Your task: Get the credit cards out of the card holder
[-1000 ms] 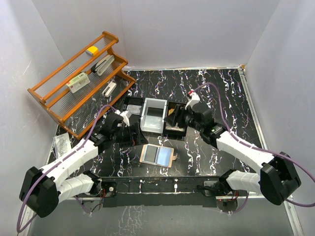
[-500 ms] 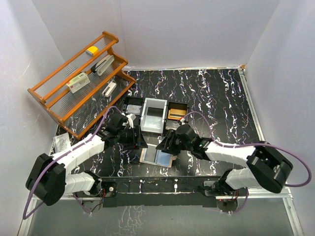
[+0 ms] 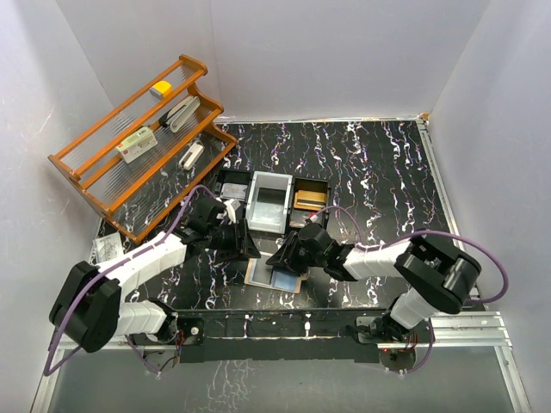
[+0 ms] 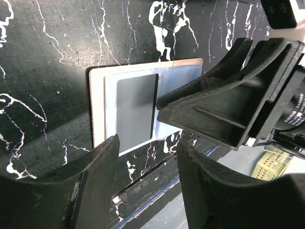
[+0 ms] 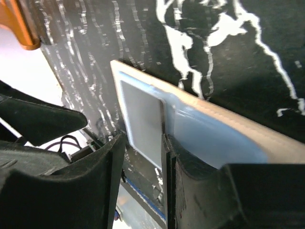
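On the black marbled table (image 3: pixel 387 172), the L gripper (image 4: pixel 147 141) and R gripper (image 5: pixel 143 138) face each other across the tan card holder (image 3: pixel 256 274), which lies open and flat betw. their tips. L jaws stand apart w/ nothing betw. them, holder's edge just ahead; R jaws are narrowly apart, can't tell if gripping. A blue-grey credit card (image 4: pixel 137 107) shows on holder's inner face, its end right at R fingertips.

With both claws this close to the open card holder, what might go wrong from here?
The left claw and right claw crowd the same beige leather card holder; they may collide.
The holder lies loose on the black marbled table, so pulling the blue-grey plastic card may drag it along.
The card lies flat, so a claw may pinch leather too.
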`<state>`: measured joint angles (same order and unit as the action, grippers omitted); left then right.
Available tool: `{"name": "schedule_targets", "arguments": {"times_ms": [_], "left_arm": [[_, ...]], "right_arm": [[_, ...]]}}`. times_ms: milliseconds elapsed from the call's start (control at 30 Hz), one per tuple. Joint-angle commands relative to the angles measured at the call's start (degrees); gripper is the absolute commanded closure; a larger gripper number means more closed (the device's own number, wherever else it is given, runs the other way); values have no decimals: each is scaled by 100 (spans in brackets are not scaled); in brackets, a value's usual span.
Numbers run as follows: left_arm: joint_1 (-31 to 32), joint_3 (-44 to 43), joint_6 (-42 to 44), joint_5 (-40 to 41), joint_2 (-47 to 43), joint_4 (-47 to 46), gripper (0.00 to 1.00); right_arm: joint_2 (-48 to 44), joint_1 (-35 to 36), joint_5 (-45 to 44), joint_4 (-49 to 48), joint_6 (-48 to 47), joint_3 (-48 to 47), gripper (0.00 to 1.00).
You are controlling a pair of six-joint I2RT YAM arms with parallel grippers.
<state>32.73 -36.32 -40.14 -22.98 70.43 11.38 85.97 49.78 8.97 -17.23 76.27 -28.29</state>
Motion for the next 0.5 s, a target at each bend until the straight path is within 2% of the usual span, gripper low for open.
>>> {"name": "schedule_targets", "arguments": {"times_ms": [0,167,333,467], "left_arm": [[-23,-23,-21,-361,448,-154,53],[-13,-14,130,-274,767,57,55],[14,120,115,-386,976,-137,60],[57,173,85,-444,1138,-249,71]], "right_arm": [[383,32,-42,-268,249,-75,65],[306,27,-269,53,278,73,64],[37,30,-448,481,155,17,64],[-17,32,-414,644,80,-64,65]]}}
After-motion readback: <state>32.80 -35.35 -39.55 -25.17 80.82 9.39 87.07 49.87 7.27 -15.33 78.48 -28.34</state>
